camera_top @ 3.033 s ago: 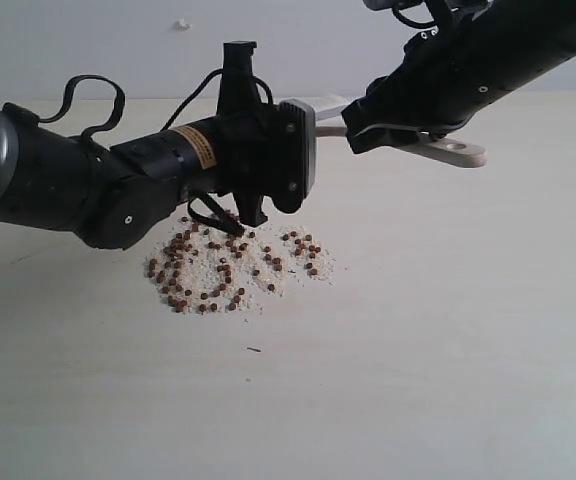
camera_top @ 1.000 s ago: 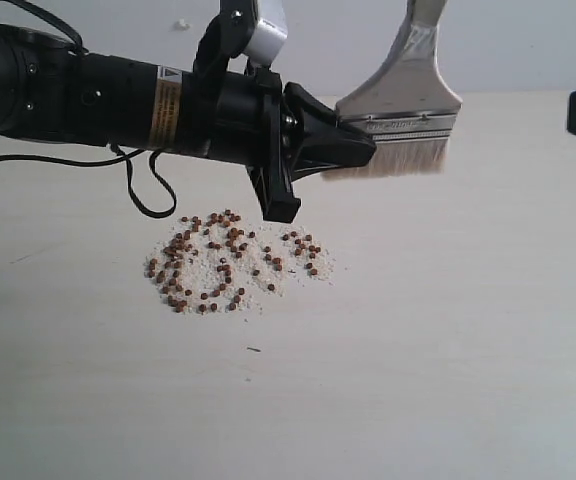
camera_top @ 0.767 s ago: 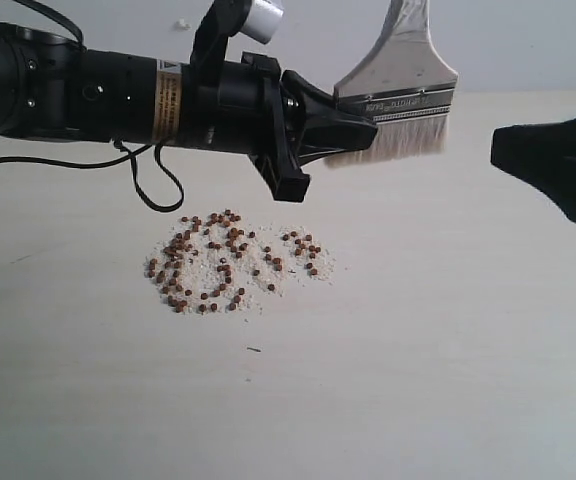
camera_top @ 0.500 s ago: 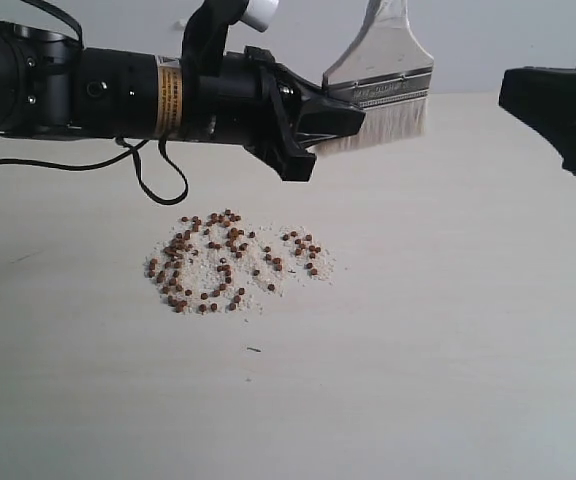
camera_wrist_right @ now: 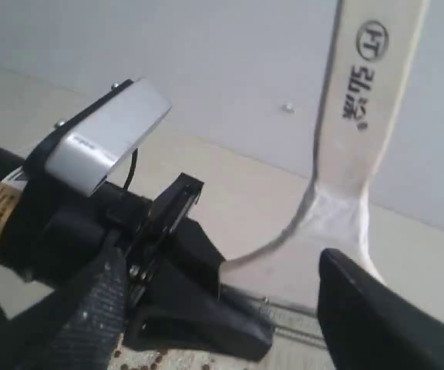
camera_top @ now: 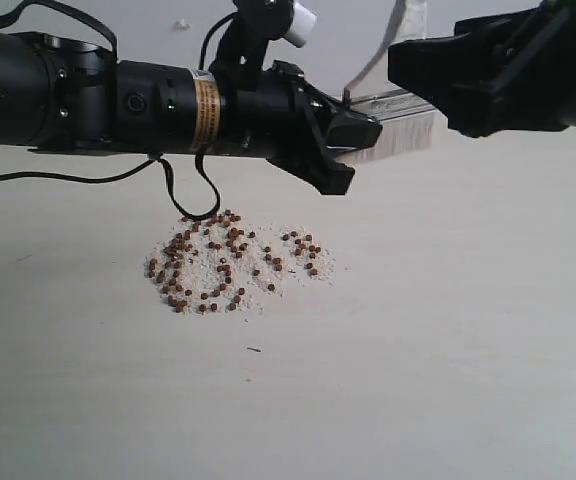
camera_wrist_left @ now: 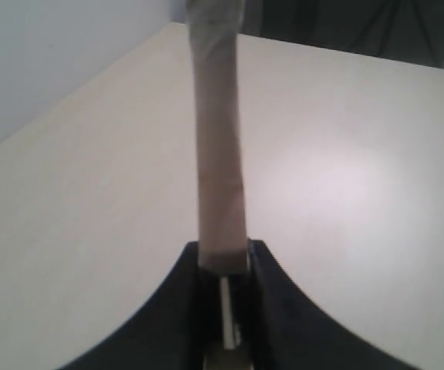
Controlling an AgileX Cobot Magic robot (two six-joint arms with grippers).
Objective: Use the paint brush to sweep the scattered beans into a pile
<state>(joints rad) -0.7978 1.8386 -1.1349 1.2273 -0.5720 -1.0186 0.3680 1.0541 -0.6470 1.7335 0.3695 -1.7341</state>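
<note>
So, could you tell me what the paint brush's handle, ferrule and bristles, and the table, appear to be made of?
On the paint brush, the handle looks like pale wood with black printing. The ferrule is shiny silver, likely metal. The bristles are fine cream fibres, natural or synthetic unclear. The table is matte and pale with faint grain, perhaps laminate.

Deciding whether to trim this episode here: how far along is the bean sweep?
Done: the paint brush is off the table, clamped near its bristles by the left end effector.
In hand: the open right end effector flanks the handle, apparently a handover.
Left: the sweeping itself. The beans lie in a loose patch, with the bristles clear of them.
</note>
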